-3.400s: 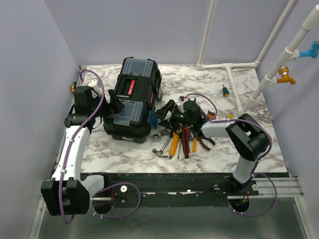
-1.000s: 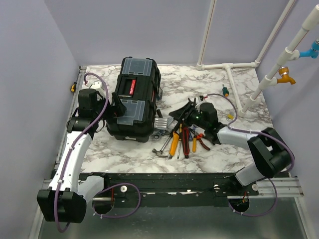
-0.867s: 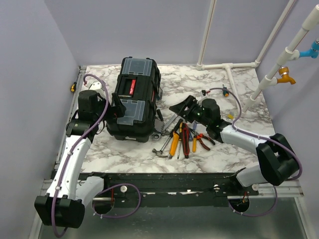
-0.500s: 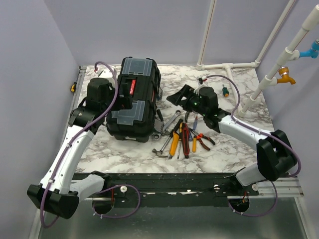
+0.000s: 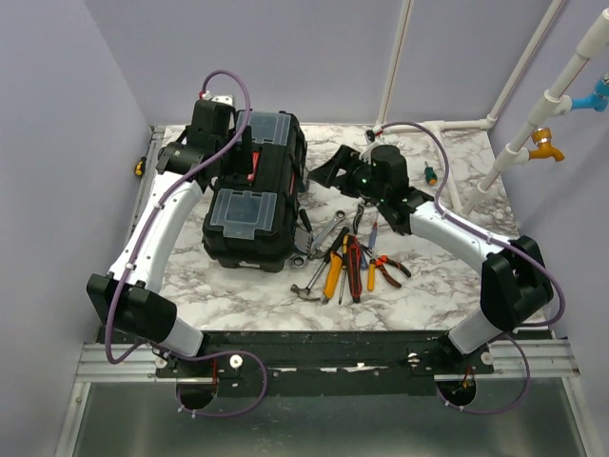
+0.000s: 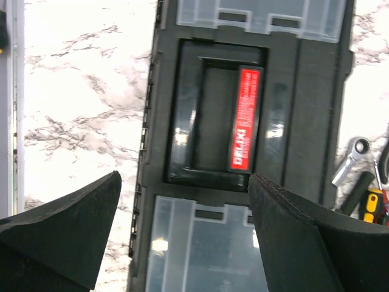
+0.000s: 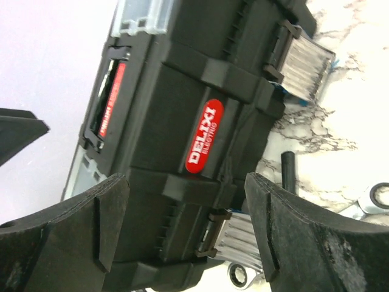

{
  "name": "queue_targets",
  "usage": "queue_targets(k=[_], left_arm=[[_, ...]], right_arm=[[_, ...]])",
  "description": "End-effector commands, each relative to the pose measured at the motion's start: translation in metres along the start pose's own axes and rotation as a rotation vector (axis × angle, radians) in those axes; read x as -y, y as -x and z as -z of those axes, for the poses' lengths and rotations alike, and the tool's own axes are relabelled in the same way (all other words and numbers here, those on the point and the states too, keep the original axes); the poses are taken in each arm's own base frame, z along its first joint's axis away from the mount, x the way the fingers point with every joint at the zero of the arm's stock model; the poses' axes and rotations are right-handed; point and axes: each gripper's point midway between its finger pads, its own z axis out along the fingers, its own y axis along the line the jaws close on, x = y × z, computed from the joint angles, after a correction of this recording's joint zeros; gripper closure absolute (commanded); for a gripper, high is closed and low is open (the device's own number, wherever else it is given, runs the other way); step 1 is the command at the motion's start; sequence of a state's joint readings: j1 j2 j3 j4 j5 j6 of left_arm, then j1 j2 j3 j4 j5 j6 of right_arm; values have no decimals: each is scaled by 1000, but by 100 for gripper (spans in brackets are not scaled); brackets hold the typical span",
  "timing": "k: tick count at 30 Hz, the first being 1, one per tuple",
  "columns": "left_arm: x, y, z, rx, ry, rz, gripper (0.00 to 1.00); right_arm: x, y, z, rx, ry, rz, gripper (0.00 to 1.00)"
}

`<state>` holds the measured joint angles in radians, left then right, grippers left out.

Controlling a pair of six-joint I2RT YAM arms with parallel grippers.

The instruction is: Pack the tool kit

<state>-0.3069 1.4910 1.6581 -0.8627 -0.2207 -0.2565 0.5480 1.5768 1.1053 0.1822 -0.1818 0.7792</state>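
Since the black toolbox sits shut on the surface beside hand tools, left end effector over its handle and right end effector facing 2 latches hang spread, empty, apparently to open it.

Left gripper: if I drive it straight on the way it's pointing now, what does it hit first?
The lid of the toolbox. The left gripper, jaws open, points down at the recessed handle beside the red label. How far above the lid it hangs is unclear.
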Motion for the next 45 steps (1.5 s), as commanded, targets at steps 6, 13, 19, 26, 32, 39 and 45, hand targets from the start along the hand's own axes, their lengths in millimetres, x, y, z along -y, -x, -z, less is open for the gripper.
queue_targets(k=[6,13,19,26,32,39,45], left_arm=[[-24,-4,-39,-98,-196,230,3],[39,-42,-54,-218,-562,469,3],[70,-60,-48,-231,-689,533,2],[91,-58,-28,-165,-699,498,2],[74,-40,-2,-57,-664,510,1],[-6,-33,5,164,-523,702,2],[-22,-48,-13,174,-493,753,5]], right_arm=[[-5,17,-2,6,-67,-4,7],[-12,21,1,-28,-88,-31,7],[-37,31,12,-66,-58,-35,7],[-65,37,2,-101,-18,-100,7],[-87,22,-38,-111,-187,-102,7],[-100,-3,-84,-165,-263,-81,6],[-93,-22,-106,-176,-315,-91,6]])
